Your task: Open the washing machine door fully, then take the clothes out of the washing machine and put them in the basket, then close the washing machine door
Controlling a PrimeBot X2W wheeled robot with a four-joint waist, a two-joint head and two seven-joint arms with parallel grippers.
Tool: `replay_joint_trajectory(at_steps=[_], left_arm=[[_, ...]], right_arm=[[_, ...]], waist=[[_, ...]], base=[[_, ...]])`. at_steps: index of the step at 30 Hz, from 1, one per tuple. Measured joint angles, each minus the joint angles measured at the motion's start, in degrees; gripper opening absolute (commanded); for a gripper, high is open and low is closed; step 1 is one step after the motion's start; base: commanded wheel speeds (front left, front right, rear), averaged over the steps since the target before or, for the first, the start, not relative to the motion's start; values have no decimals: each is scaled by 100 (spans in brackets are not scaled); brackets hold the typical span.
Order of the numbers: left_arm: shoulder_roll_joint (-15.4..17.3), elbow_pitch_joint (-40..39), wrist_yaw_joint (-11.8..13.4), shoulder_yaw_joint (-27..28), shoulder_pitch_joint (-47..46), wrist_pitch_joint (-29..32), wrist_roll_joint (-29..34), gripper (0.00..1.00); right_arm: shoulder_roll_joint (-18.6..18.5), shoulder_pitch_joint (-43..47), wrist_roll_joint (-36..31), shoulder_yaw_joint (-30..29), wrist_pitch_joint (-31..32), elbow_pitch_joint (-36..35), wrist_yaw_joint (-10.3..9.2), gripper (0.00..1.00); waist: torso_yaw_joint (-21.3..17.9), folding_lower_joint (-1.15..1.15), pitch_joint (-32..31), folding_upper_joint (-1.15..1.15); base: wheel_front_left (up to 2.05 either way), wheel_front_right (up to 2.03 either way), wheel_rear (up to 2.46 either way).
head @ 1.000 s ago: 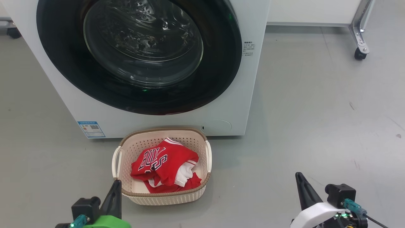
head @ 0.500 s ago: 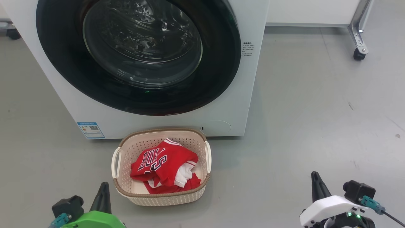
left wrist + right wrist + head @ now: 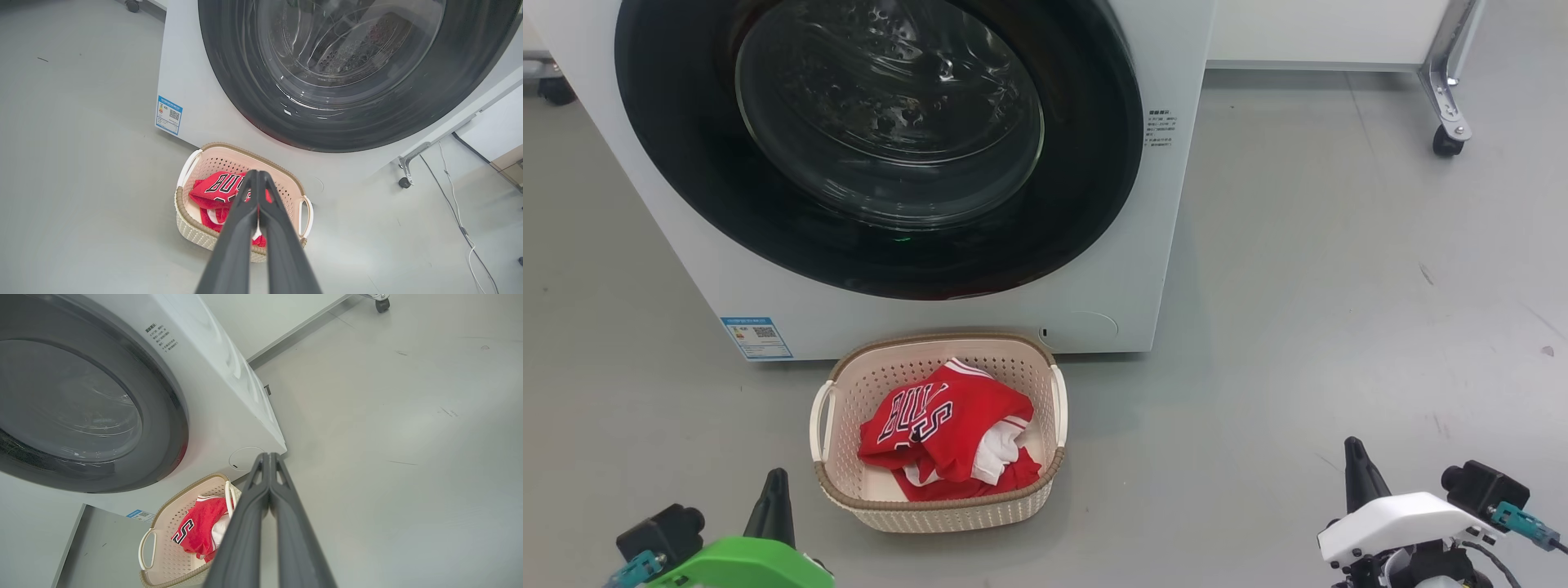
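The left claw [image 3: 774, 480] has its two dark fingers [image 3: 241, 228] pressed together at the tips, coming to a single point; nothing is caught between them. The right claw [image 3: 1354, 447] is closed just as tightly and is empty too; in its own wrist view the fingers [image 3: 254, 494] meet at the tip, with only thin slots of light lower down.

The basket [image 3: 947, 516] stands on the grey floor [image 3: 1339, 310] a little ahead of the left claw and off to its right; it lies between the two claws, near the left one and well apart from the right one; neither claw touches it. The clothes [image 3: 931, 420] lie bunched inside the basket, red with white trim, the black-edged white lettering turned upward; they sit below the brown rim.

Further ahead of both claws, just beyond the basket's far rim, stands the washing machine [image 3: 1111, 245]; the washing machine door [image 3: 890, 139] is shut, its glossy black rim flush in the white front; it is ahead of the left claw and ahead and to the left of the right claw. The perforated steel drum shows through the bulging glass. A small blue sticker [image 3: 756, 337] sits low on the front, almost straight ahead of the left claw; a round flap [image 3: 1086, 325] sits low at the opposite corner, ahead and left of the right claw. Far ahead of the right claw, slightly to its right, a metal leg ends in a black caster wheel [image 3: 1444, 140].
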Motion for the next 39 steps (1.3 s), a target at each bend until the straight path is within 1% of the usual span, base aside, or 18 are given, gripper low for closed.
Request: replay_joint_trajectory(at_steps=[6, 9, 17, 25, 38, 39], left_arm=[[-12, -31, -51, 113, -8, 114, -437, 0], [-19, -41, -94, 198, -22, 188, -692, 0], [-26, -77, -153, 348, -87, 322, -1272, 0], [-41, -101, -293, 501, -96, 477, -1828, 0], [-58, -146, -409, 759, -155, 717, -2737, 0], [-58, -149, -448, 782, -155, 720, -2794, 0]], right_arm=[[4, -23, 422, -124, 125, -57, 5, 0], [7, -25, 706, -211, 194, -88, 53, 0], [9, -58, 1282, -376, 350, -155, 83, 0], [10, -114, 1829, -541, 528, -219, 119, 0], [13, -148, 2750, -811, 783, -344, 197, 0], [13, -151, 2811, -829, 789, -353, 197, 0]], waist=[[-6, 0, -7, 0], [-10, 0, -11, 0], [-18, 0, -20, 0], [-27, 0, -28, 0], [-40, 0, -42, 0], [-41, 0, -43, 0]], base=[[0, 0, 0], [0, 0, 0], [0, 0, 0], [0, 0, 0], [0, 0, 0], [0, 0, 0]])
